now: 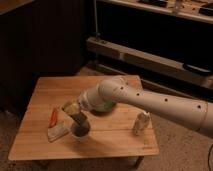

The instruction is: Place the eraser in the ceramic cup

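Dim shelving stood behind a low wooden table [120,140]. Over its front left part the gripper [76,114] hung with its jaws closed on the eraser [80,119], a dark block held just above the ceramic cup [81,131], its lower end at the rim. Left of the cup lay a pale wedge [57,132] and a red-orange stick [53,116]. Behind the arm sat a green bowl [105,107]; a small pale bottle [140,123] stood well to the right.
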Available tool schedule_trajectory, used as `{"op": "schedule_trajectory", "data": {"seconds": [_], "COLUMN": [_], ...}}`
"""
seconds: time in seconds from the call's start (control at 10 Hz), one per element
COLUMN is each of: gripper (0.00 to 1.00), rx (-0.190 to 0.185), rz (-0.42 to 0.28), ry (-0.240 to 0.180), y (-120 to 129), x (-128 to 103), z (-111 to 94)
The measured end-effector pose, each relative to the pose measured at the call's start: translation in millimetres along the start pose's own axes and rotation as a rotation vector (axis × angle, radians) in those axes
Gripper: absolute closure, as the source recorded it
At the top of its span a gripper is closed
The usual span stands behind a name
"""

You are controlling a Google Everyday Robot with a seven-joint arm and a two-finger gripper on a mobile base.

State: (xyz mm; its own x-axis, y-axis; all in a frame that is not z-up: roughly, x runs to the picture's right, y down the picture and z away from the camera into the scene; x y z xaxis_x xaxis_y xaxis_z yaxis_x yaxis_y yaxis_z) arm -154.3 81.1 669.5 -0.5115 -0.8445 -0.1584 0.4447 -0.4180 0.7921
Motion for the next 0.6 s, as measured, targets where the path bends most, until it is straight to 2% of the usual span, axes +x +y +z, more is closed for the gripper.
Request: {"op": "schedule_trajectory", "data": {"seconds": [0.1, 0.2, 0.3, 0.4, 0.6], "gripper": [0.98, 0.92, 0.81, 0.76, 0.75], "rx": [0.001, 0.001, 0.002, 0.002, 0.003], "rz": [-0.001, -0.003, -0.003, -0.003, -0.004], "ry": [0.001, 0.001, -0.001, -0.001, -0.001], "y": [0.0, -0.2, 0.2, 0.0, -0.2], "x": [-0.3, -0.5, -1.9, -2.1, -3.0], "z": [0.2, 0.3, 1.4, 1.7, 2.8]}}
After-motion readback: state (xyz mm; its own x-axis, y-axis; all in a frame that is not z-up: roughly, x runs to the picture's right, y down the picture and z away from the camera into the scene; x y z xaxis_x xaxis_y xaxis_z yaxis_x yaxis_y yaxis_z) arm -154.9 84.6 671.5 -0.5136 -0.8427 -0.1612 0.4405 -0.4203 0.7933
